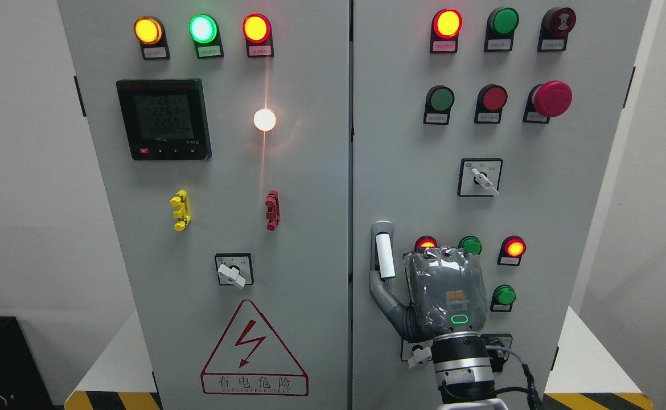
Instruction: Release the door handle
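Note:
The door handle (385, 256) is a white upright bar in a grey mount, at the left edge of the right cabinet door (412, 171). My right hand (415, 272), wrapped in grey, comes up from the bottom edge just right of the handle, its back towards the camera. Its thumb (383, 296) stretches up and left to the lower end of the handle mount. The other fingers bend away towards the panel and are not around the bar. The bar stands free, and the hand holds nothing. Both doors look closed.
Red and green indicator lamps (515, 248) and a green button (504, 295) sit close around the hand. A rotary switch (481, 177) is above it, and a red mushroom stop button (552, 98) higher up. The left door (225, 171) carries a meter, lamps and a warning triangle.

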Robot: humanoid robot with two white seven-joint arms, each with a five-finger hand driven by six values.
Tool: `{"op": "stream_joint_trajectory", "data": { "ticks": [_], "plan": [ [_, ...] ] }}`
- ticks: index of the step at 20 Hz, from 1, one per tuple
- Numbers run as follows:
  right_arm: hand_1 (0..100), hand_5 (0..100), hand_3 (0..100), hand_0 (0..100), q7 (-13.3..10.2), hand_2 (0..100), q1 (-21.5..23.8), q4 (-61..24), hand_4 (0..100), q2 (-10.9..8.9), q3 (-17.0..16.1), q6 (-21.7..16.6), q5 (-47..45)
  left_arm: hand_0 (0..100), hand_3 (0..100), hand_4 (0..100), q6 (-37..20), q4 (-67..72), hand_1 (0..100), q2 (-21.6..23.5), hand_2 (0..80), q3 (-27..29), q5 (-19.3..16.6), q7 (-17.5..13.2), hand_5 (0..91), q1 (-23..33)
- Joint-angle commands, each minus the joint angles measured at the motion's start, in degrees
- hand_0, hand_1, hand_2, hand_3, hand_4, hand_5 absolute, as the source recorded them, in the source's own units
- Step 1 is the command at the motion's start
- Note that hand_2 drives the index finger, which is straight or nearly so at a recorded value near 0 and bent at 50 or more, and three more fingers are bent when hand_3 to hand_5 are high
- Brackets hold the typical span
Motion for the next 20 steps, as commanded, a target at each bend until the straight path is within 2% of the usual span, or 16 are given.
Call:
{"op": "stream_joint_trajectory", "data": {
  "ticks": [1,20],
  "plan": [
    [23,100,100,49,-0.3,100,0.1,-0.2,100,0.0,-0.3,0.1,0.0,12,0,0,0.0,-0.1,56,0.0,0.0,0.0,0.0,0.0,0.0,0.0],
    [25,100,100,50,-0.5,100,0.4,-0.4,100,0.0,-0.7,0.1,-0.1,12,0,0,0.0,0.0,56,0.0,0.0,0.0,0.0,0.0,0.0,0.0]
  ]
}}
